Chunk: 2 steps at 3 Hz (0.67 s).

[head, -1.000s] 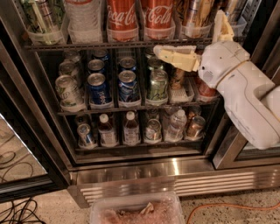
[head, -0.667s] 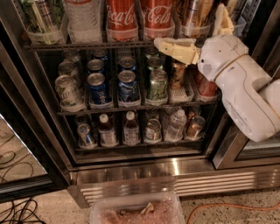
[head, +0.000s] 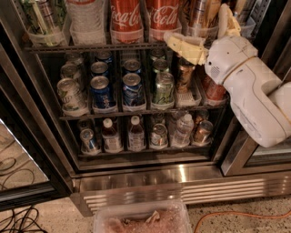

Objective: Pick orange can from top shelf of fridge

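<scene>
The orange can (head: 199, 12) stands on the top shelf (head: 91, 47) of the fridge (head: 182, 175), right of two red Coca-Cola cans (head: 126, 18); its top is cut off by the frame's edge. My gripper (head: 196, 25) is at the top right, open, right in front of the orange can. One cream finger (head: 184, 45) reaches left along the shelf's front edge below the can. The other finger (head: 227, 20) points up on the can's right. The white arm (head: 254, 95) hides the shelf's right end.
The middle rack holds blue Pepsi cans (head: 132, 86), green cans (head: 163, 86) and a dark copper can (head: 185, 75). The bottom rack holds small bottles (head: 135, 134) and cans. A plastic tub (head: 143, 218) sits on the floor. The glass door (head: 18, 150) stands open at the left. An orange cable (head: 245, 214) lies on the floor.
My gripper has stayed at about the height of the top shelf's front edge, with its fingers now on either side of the orange can.
</scene>
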Available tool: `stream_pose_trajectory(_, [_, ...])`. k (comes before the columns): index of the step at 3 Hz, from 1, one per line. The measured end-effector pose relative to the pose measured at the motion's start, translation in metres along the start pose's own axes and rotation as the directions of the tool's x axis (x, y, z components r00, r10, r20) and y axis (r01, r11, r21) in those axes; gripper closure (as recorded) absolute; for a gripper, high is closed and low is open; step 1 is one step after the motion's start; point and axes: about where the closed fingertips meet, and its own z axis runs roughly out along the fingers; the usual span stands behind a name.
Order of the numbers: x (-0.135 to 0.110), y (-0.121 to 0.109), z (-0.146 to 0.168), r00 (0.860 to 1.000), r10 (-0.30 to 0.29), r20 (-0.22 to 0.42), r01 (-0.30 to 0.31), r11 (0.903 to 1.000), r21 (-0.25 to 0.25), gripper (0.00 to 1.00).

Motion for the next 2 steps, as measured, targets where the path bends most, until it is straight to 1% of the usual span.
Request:
stream_pose_trajectory(1, [0.0000,0.0000,0.0000,1.000,0.000,0.000,0.000,1.0000,0.000,0.21])
stream_pose_trajectory(2, [0.0000,0.0001,0.0000,1.000,0.000,0.000,0.000,1.0000,0.000,0.07])
